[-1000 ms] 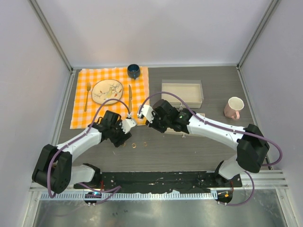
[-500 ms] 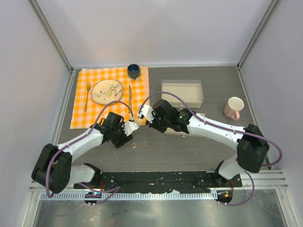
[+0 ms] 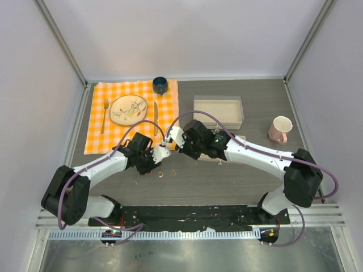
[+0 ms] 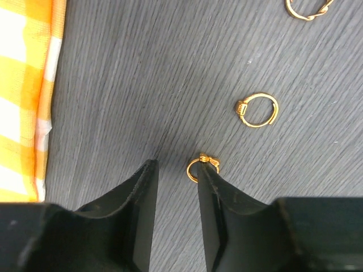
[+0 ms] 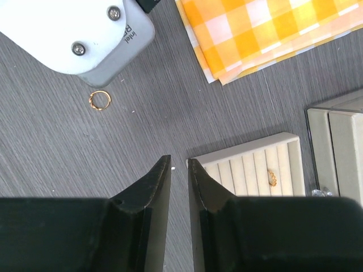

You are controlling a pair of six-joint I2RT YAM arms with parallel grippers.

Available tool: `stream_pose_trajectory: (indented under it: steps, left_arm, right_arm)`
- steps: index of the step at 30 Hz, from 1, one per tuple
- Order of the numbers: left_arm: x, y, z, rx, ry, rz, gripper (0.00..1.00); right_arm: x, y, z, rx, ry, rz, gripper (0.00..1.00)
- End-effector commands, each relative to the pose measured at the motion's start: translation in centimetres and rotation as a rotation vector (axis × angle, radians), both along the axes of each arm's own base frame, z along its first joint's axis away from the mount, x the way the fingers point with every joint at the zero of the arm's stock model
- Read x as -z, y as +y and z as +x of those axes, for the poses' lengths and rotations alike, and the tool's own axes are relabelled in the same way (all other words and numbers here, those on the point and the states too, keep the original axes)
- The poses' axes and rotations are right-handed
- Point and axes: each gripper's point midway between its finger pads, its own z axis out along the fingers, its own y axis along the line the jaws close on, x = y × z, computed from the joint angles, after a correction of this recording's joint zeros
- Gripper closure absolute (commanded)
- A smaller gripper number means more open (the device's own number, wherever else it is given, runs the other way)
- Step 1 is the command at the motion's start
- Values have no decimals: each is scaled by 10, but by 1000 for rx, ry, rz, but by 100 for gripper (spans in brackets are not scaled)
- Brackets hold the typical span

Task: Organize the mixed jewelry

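- One ring [image 5: 272, 178] sits in the tray [image 5: 249, 161].
- Three rings [image 4: 258, 109] lie loose on the desk [image 4: 113, 85].
- My left end effector [image 4: 177, 170] is spread, empty; my right end effector [image 5: 179, 164] is nearly together, empty.

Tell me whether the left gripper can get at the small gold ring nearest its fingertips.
Probably yes. The left gripper hangs just beside that gold ring, jaws apart, and nothing covers or crowds it. The ring lies at one fingertip, off the middle of the gap, so a small sideways shift seems needed.
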Motion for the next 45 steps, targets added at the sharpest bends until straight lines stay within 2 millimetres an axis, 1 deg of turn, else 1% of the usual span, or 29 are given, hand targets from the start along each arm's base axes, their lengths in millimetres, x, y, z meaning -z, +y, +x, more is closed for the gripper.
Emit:
stream_pose_trajectory:
  steps: [1,2,3,5,6,8,13,14,17,18,20,21,25,28,30,31,32,34,35,36,37,38,40,42,45]
  left_arm:
    - [13,4,-10,52,54,46,65]
    - [15,5,-11,57,63,51,69]
    - [15,4,-13,64,70,52,75]
    - [16,4,-14,72,82,54,84]
    - [16,4,-16,74,91,58,93]
    - [16,4,-16,75,95,58,99]
    - [7,-3,-15,69,67,10,100]
    - [5,-4,-15,61,68,-3,100]
    - [-5,-10,-12,49,48,-39,100]
    - [-8,-11,-10,43,40,-44,100]
    - [-15,-14,-7,33,21,-66,100]
    - [-19,-15,-4,24,10,-73,100]
    - [-35,-21,5,-15,-37,-113,100]
    - [-52,-27,16,-67,-75,-157,100]
    - [-65,-31,27,-106,-125,-183,100]
    - [-71,-34,30,-133,-135,-204,100]
    - [-77,-37,36,-149,-157,-225,100]
    - [-89,-42,43,-191,-201,-253,100]
    - [-95,-44,49,-205,-229,-270,100]
    - [-102,-46,53,-217,-251,-282,100]
    - [-107,-50,55,-224,-270,-293,100]
    - [-112,-51,58,-233,-293,-296,100]
    - [-120,-58,60,-223,-323,-306,100]
    - [-131,-61,66,-236,-362,-314,100]
    - [-142,-66,70,-240,-395,-333,100]
  right_arm:
    - [-30,-2,9,20,-68,67,76]
    - [-31,-3,10,24,-70,69,76]
    - [-34,-4,11,27,-76,76,76]
    - [-37,-7,15,42,-77,83,77]
    - [-39,-8,15,44,-81,90,77]
    - [-40,-13,19,60,-78,94,77]
    - [-41,-20,20,80,-51,121,77]
    - [-42,-23,23,91,-45,130,77]
    - [-41,-26,22,104,-9,156,78]
    - [-41,-30,26,121,-2,165,78]
    - [-43,-30,25,129,31,198,78]
    - [-46,-34,29,146,36,212,78]
    - [-51,-33,29,170,95,268,78]
    - [-57,-28,27,163,138,313,77]
    - [-61,-21,23,159,196,353,72]
    - [-62,-21,24,168,218,368,71]
    - [-68,-17,24,181,252,404,69]
    - [-72,-9,22,162,326,453,64]
    - [-79,-8,26,169,349,480,62]
    - [-82,-3,24,152,388,505,61]
    - [-80,0,24,166,430,515,60]
    - [-83,4,26,160,442,527,59]
    - [-85,10,23,149,495,547,58]
    - [-82,16,26,146,528,553,57]
    - [-75,25,27,139,582,554,56]
